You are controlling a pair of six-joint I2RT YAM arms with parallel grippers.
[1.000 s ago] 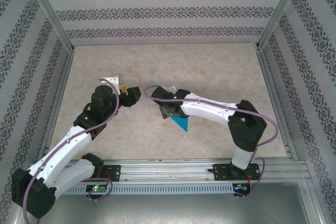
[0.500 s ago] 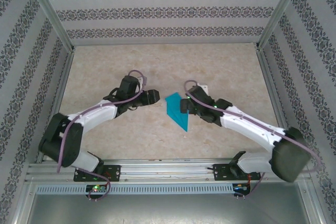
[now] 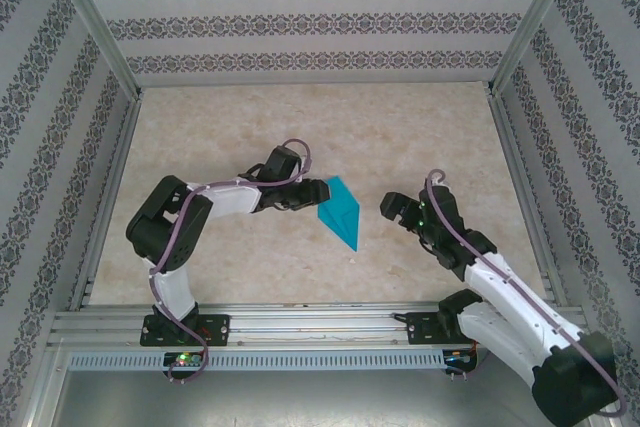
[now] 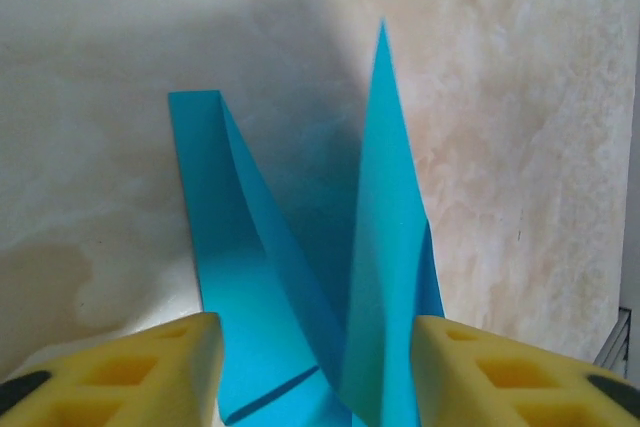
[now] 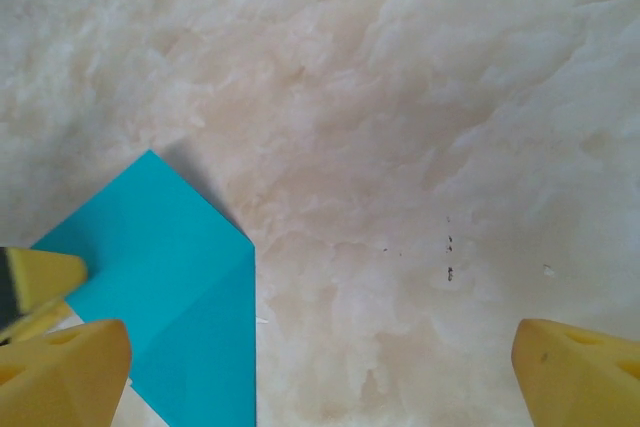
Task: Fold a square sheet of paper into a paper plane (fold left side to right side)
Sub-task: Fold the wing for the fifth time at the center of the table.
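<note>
- The teal paper [image 3: 338, 212], folded into a narrow kite shape with its long point toward the near edge, lay near the middle of the table [image 3: 430, 127].
- In the left wrist view the teal paper [image 4: 300, 277] had two flaps rising off the surface, one square-cornered on the left and one tapering to a sharp tip on the right, with a crease running between them.
- In the right wrist view the teal paper [image 5: 170, 277] showed a blunt corner and one straight folded edge, flat on the table.
- The left gripper [image 3: 310, 197] was at the paper's left edge. Its yellow fingers [image 4: 130, 362] stood partly apart with the raised flaps between them. I could not tell whether they were pinching the paper or merely flanking it.
- The right gripper [image 3: 392, 211] hovered to the right of the paper, clear of it, with its jaws spread wide and nothing between them [image 5: 318, 347].
- Patterned walls [image 3: 320, 22] enclosed the table on three sides.
</note>
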